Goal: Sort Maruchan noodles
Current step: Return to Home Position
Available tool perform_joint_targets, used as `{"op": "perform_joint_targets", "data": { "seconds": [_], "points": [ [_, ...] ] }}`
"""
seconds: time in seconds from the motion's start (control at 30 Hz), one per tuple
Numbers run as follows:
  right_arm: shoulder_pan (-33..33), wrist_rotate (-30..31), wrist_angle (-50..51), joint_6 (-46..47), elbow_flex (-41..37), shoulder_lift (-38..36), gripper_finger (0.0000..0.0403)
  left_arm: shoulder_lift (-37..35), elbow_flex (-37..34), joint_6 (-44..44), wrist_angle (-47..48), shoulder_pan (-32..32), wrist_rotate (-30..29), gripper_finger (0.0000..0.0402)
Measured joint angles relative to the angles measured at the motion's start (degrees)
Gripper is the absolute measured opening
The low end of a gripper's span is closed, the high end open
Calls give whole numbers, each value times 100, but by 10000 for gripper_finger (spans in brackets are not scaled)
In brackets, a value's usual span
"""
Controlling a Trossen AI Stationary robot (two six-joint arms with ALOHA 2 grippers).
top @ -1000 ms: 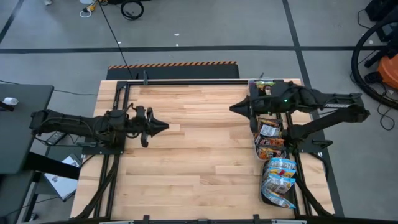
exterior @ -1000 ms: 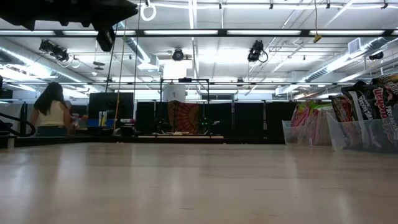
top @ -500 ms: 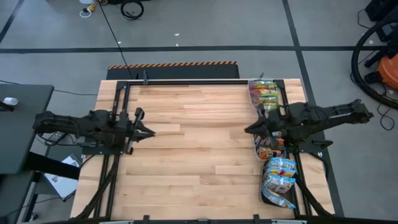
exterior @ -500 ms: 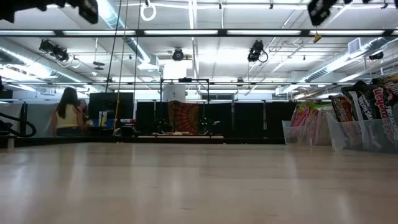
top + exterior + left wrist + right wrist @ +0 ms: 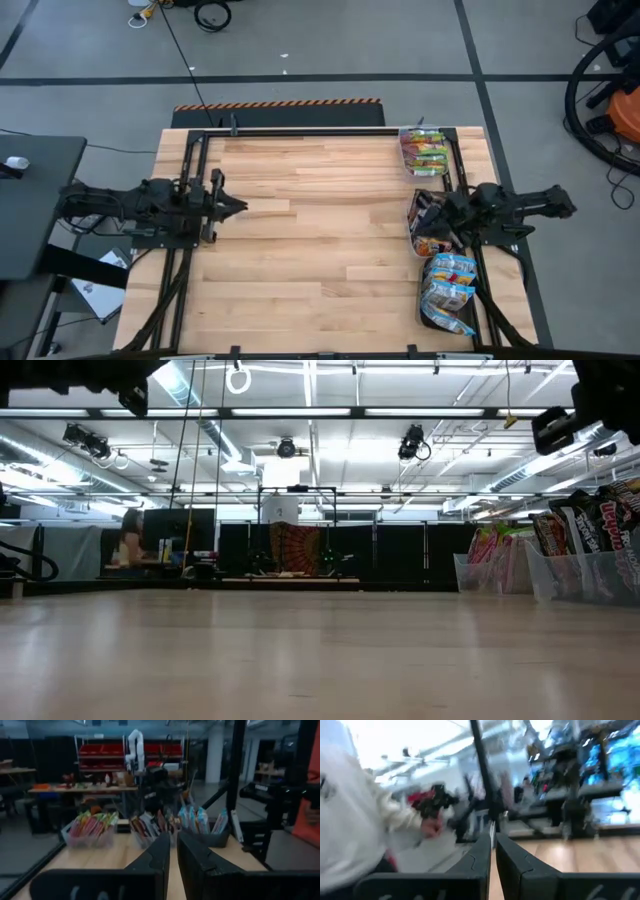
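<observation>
Three clear bins [image 5: 590, 582] at the right table [image 5: 310, 230] edge hold the Maruchan noodles [image 5: 428, 152]. Left tool [image 5: 232, 205] and right tool [image 5: 432, 212] hover, both closed, gripping nothing.

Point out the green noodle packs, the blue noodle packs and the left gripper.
green noodle packs [image 5: 424, 152], high view, pile's middle.
blue noodle packs [image 5: 447, 293], high view, pile's middle.
left gripper [image 5: 242, 205], high view, between its fingertips.

Black jointed arms [image 5: 120, 199]; tapered dark claw fingers [image 5: 156, 854].
</observation>
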State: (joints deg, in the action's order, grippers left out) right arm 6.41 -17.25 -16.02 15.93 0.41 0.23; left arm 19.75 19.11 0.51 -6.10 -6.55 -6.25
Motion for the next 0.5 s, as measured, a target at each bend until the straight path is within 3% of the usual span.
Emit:
{"op": "perform_joint_targets", "data": {
  "seconds": [0.23, 0.4, 0.5],
  "points": [
    [-221, -131, 151, -379, -3, 170, 32, -728, -1292, -684, -730, -9, 11, 41],
    [-220, -39, 149, -358, -3, 170, 32, -1411, -1824, -472, -731, -6, 111, 41],
    [-220, -42, 147, -365, -3, 170, 32, -1846, -1860, -593, -125, -7, 434, 41]
  ]
}}
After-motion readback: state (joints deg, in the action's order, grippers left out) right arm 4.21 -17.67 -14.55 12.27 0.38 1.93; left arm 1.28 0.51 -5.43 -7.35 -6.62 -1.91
